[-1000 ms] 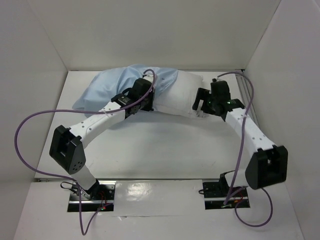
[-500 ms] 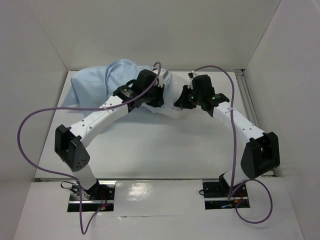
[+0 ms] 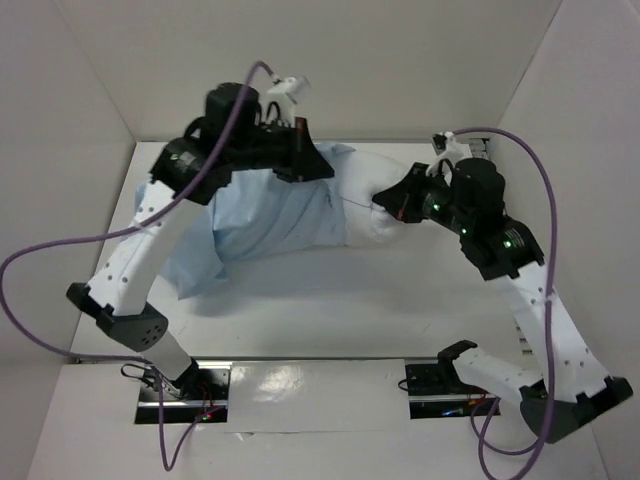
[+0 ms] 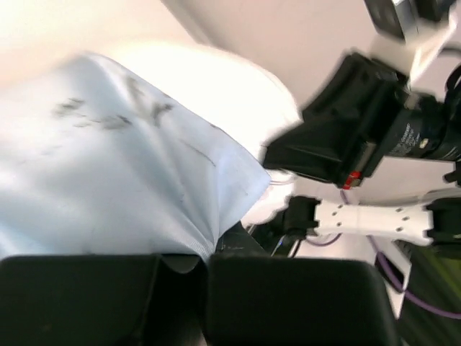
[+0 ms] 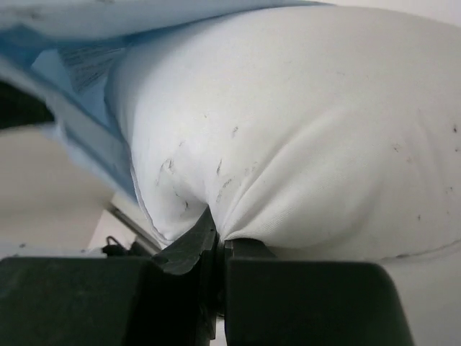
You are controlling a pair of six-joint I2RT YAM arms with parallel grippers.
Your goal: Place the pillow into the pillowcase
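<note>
Your right gripper (image 5: 218,252) has its jaws pressed together on a fold of the pillow (image 5: 310,122). The white fabric puckers into the pinch in the right wrist view, and the plump body bulges above the fingers (image 5: 310,303).

Your left gripper (image 4: 204,261) is also clamped, with the edge of the pillowcase (image 4: 108,180) drawn down between its two black fingers (image 4: 79,295).

From above, the left gripper is lifted near the back wall and the light blue pillowcase hangs from it like a curtain, its lower corner draping onto the table (image 3: 300,300) on the left. The pillow hangs above the table between the two grippers. Its left part sits under the blue cloth and its white right end is bare, with the right gripper on it.

Some of this you cannot read:
- How far the pillow reaches inside the case is hidden by the fabric.
- The left wrist view is smeared with motion blur, so the case's specks show only as streaks.
- In the top view the left arm's wrist covers the upper edge of the case — the grip itself shows only from the wrist camera.
</note>
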